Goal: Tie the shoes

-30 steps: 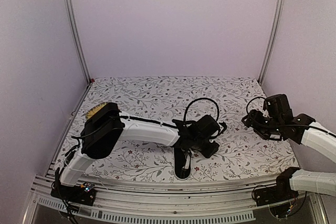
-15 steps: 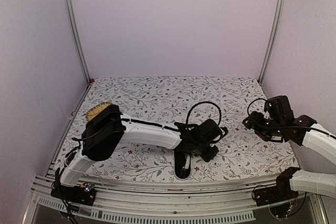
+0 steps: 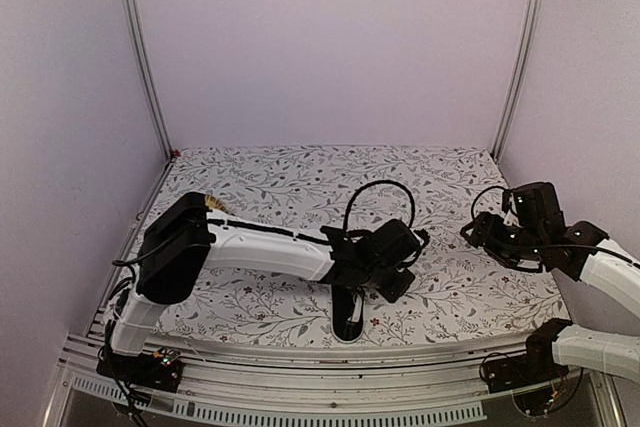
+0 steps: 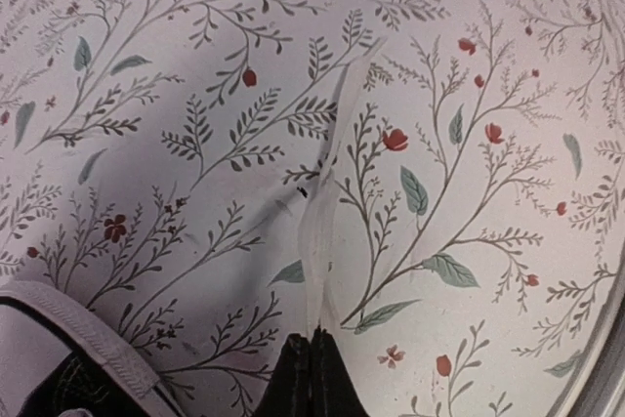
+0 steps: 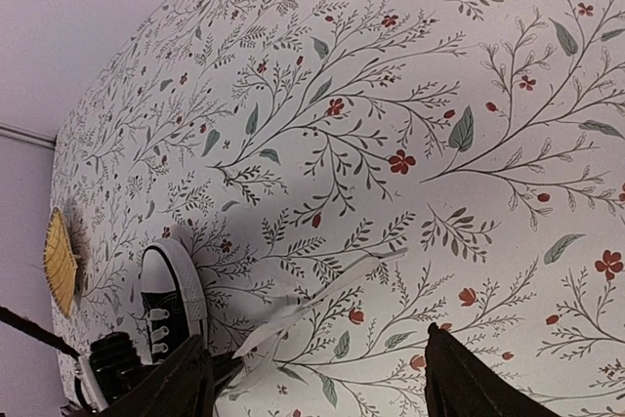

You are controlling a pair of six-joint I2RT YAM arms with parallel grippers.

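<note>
The sneaker point(image 3: 348, 314) lies at the table's six o'clock edge. Just beyond it the left gripper point(image 4: 312, 374) is pressed together on one white lace point(image 4: 322, 212), whose free length reaches out toward roughly three o'clock. Any pull should, I judge, run gently along the lace so the light shoe neither drags nor slips the pinch. Farther off at three o'clock the right gripper point(image 3: 478, 232) hangs spread and empty, best placed to come in low for that loose end.
</note>
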